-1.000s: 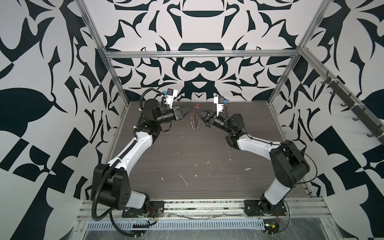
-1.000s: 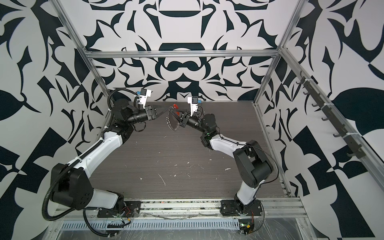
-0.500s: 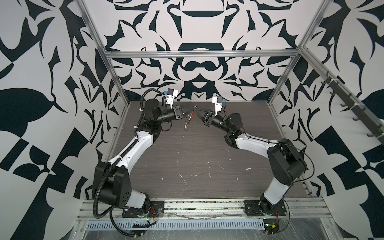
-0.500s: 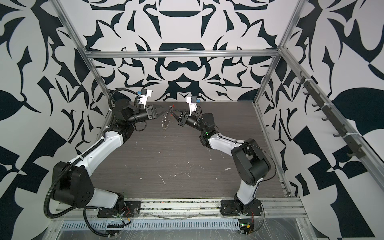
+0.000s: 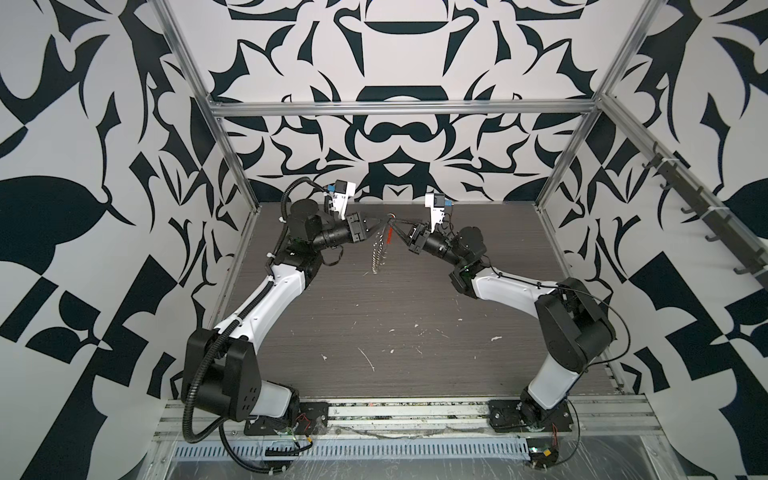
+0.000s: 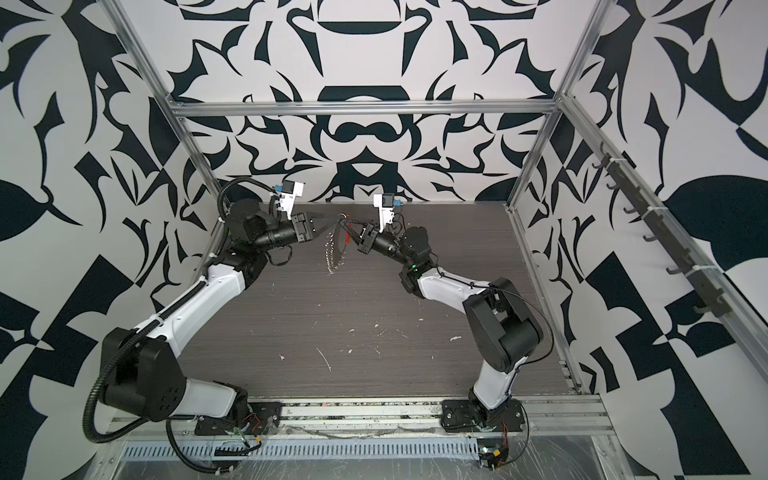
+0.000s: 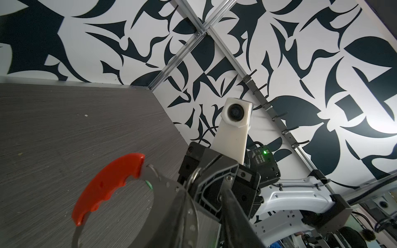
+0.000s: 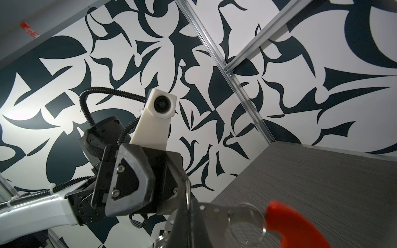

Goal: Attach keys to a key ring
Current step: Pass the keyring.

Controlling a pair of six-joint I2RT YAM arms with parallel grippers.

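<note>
**Both grippers meet at the raised key ring**

In both top views your two arms reach over the far part of the table (image 5: 415, 316), with the left gripper (image 5: 383, 223) and the right gripper (image 5: 395, 227) tip to tip in the air. The key ring (image 5: 377, 257) hangs just under that meeting point, clear of the table. Its red segment (image 5: 389, 237) is toward the right gripper and its silver links dangle below. From up there the links blur together, and neither grip can be read.

The wrist views give you more. In the left wrist view the right gripper's fingers (image 7: 212, 169) press together on a bit of the ring's silver wire, so it is clamped on the key ring. Only this view shows the green key tag (image 7: 148, 184): one thin sliver just beside an end of the red segment, at the inner edge of the ring's curved grey metal. Whether the left gripper holds it you cannot tell. The right wrist view faces the left gripper, close against the ring's metal, yet you cannot tell whether its fingers pinch anything.

Your count: two arms, two grippers, one key ring, one red segment and one green key tag. Two small silver rings (image 8: 263, 225) are clear in the right wrist view, with more cut off at the frame edge.
</note>
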